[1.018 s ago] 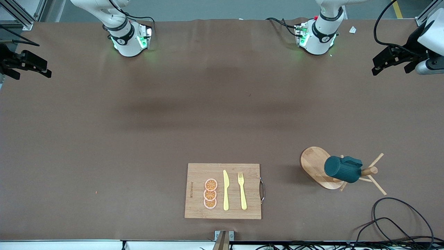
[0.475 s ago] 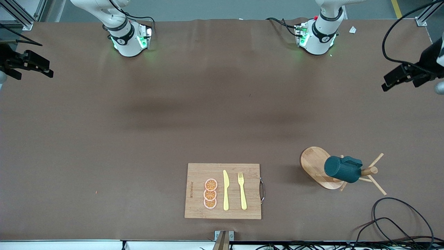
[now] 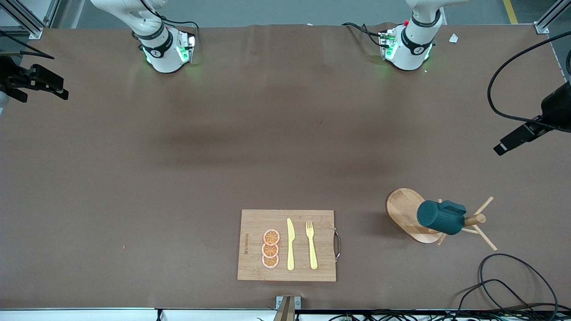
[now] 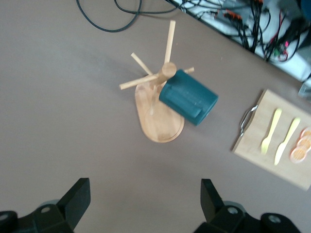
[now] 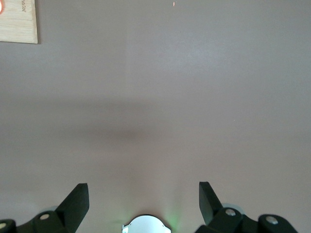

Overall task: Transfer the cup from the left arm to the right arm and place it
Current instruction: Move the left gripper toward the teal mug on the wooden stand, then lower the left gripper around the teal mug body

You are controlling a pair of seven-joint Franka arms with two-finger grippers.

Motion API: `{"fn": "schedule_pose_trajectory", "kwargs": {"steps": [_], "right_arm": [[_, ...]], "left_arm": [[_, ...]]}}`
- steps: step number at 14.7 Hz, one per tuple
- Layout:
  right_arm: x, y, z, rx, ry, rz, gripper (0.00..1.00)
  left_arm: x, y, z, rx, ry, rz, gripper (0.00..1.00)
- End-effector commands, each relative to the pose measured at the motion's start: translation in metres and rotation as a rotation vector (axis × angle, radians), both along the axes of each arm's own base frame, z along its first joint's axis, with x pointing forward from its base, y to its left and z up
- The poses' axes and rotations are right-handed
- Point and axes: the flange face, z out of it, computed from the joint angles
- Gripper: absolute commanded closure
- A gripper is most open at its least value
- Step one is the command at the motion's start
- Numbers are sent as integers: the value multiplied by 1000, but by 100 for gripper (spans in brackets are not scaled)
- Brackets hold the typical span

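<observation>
Cup [image 3: 440, 218] hangs on a peg of the rack [image 3: 412, 214], toward the left arm's end of the counter [image 3: 178, 178], so we must lift it off first. Our left hand [image 4: 146, 206], spread, hovers over bare counter near the rack; our right hand [image 5: 144, 204], also spread, waits at its own end for the handover.

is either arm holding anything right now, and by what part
Nothing is held. Both pincers are open and empty: the left pincer is over bare table near the cup hanging on the wooden rack; the right pincer waits.
</observation>
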Motion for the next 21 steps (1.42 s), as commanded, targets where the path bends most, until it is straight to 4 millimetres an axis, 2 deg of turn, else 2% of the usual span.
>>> {"fn": "schedule_pose_trajectory", "kwargs": {"steps": [1,5,8,13,18,21], "right_arm": [[-2,2,4,-10,2,1,0],[-2,1,4,-11,3,-1,0],[-2,1,4,-10,3,1,0],[-2,1,4,-11,2,2,0],[-2,1,4,-11,3,2,0],[-2,1,4,-11,3,4,0]], "left_arm": [[15,0,-11,-43,8,109,0],[35,-4,-37,-96,24,294,0],[51,-10,-72,-122,69,434,0],[62,-3,-117,-133,161,624,0],[77,7,-159,-111,181,636,0],[82,7,-175,-124,190,657,0]]}}
